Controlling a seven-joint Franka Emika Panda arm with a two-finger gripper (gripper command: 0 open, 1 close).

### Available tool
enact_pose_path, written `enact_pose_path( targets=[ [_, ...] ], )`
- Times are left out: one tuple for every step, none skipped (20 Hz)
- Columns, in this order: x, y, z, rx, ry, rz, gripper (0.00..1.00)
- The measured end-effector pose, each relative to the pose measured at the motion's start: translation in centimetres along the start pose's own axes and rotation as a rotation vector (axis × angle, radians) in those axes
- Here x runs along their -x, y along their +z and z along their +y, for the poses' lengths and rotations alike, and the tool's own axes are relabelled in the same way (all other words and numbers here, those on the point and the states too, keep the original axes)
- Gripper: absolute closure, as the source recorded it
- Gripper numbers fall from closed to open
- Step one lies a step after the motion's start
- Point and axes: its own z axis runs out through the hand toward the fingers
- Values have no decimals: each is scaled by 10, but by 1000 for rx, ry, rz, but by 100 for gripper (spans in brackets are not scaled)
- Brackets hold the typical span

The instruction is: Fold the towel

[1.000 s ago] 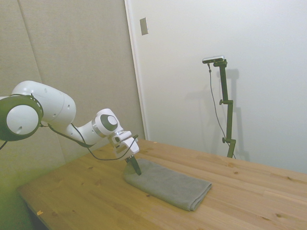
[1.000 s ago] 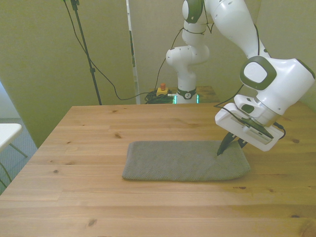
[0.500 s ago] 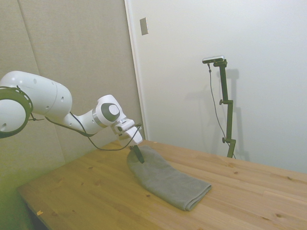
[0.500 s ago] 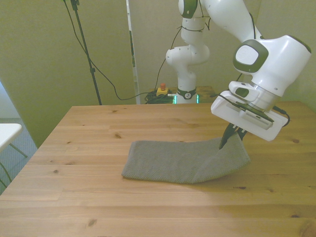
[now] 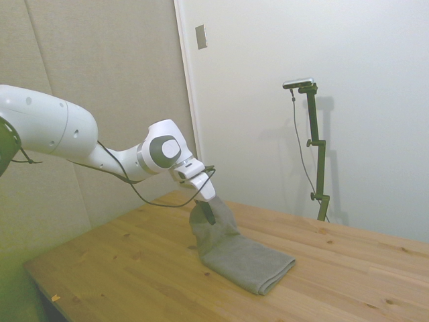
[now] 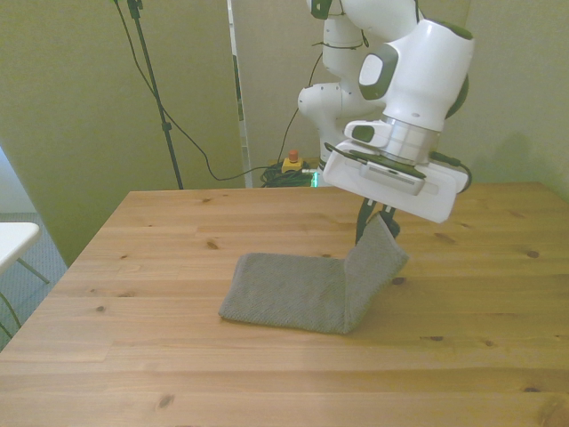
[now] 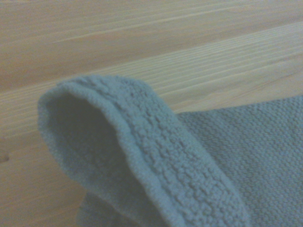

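The grey towel lies on the wooden table with its end on the front view's right lifted off the wood. My gripper is shut on that raised end, which stands tilted above the flat part. In the side view the gripper holds the towel at its near-left end, and the rest stretches flat toward the right. The wrist view shows the towel's thick rounded edge curled up close, with bare wood behind it.
A small yellow and red object and cables sit behind the table's far edge by the robot base. A white surface shows at the front view's left edge.
The gripper has risen and moved toward the front view's left, carrying the towel's end with it. The lifted part now stands steeper and the flat part is shorter.
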Motion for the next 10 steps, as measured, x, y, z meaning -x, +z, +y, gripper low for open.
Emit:
enact_pose_path(
  targets=[
    [-8,-3,7,-3,6,-4,100],
    [-15,-4,15,-4,16,-10,100],
    [-23,-6,23,-6,25,-14,100],
    [-32,-7,32,-8,35,-14,100],
    [-42,-7,41,-9,47,-14,100],
    [-53,-6,51,-15,56,-17,100],
    [-63,-3,60,-24,65,-29,100],
    [-72,0,69,-35,71,-42,100],
    [-81,5,77,-51,76,-62,100],
    [-89,11,84,-66,78,-76,100]
  ],
)
